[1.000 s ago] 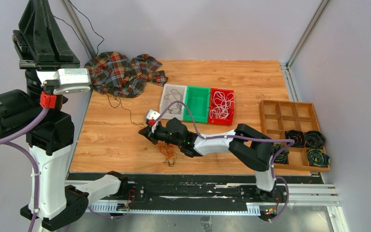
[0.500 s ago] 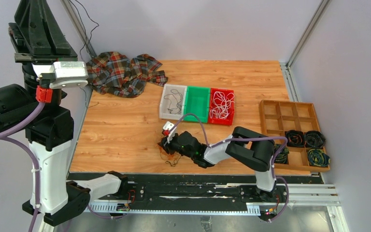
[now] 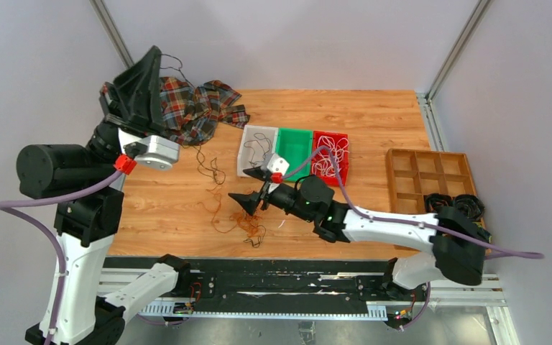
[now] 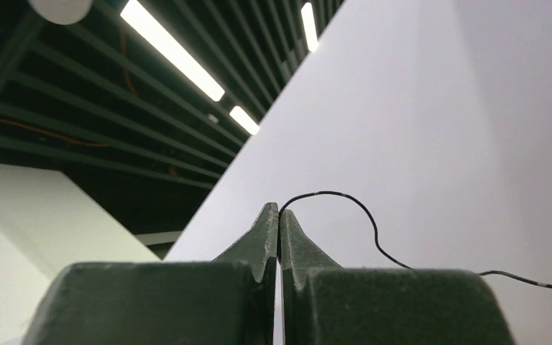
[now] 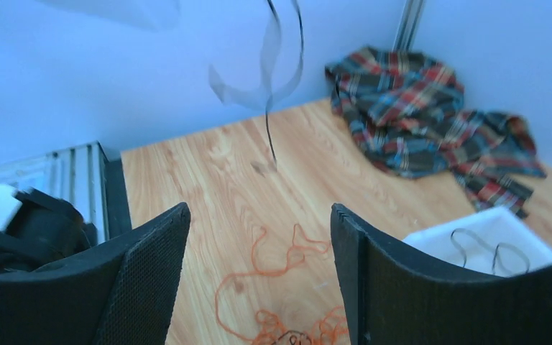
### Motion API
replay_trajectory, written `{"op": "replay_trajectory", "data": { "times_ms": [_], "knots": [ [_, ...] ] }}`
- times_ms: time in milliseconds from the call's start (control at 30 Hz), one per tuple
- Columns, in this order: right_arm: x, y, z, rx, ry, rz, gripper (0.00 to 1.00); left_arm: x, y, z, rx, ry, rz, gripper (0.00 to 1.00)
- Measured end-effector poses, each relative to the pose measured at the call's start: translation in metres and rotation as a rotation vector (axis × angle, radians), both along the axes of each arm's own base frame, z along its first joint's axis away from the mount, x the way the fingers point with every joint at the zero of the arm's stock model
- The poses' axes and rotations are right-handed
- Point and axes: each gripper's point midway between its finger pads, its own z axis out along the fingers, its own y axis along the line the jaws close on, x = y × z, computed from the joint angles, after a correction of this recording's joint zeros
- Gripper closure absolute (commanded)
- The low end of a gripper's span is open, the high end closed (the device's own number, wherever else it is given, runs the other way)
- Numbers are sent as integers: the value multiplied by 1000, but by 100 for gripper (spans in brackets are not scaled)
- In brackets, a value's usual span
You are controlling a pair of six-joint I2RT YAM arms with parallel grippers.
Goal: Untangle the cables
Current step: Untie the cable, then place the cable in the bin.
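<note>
Now you see your left gripper (image 4: 279,215) pinched shut on a hair-thin black cable (image 4: 330,192), held up high. Your right gripper (image 5: 259,215) stands wide apart near the curly orange tangle (image 3: 248,228) on the wooden table (image 3: 165,208).

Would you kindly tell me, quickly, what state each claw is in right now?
Left claw: closed, pinching a thin black cable.
Right claw: open, nothing between its fingers.
</note>
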Motion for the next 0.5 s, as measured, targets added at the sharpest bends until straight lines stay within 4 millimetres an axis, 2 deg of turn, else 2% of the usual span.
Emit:
{"op": "replay_trajectory", "data": {
  "times_ms": [167, 333, 433, 500],
  "knots": [
    [-12, -22, 74, 63, -88, 34, 28, 13, -14, -33, 60, 100, -44, 100],
    [-18, -56, 149, 156, -161, 49, 28, 15, -20, -47, 95, 148, -68, 100],
    [-20, -65, 177, 189, -179, 77, 28, 14, -24, -54, 121, 165, -81, 100],
    [-19, -62, 192, 202, -170, 102, 28, 14, -26, -58, 134, 177, -90, 100]
  ]
}}
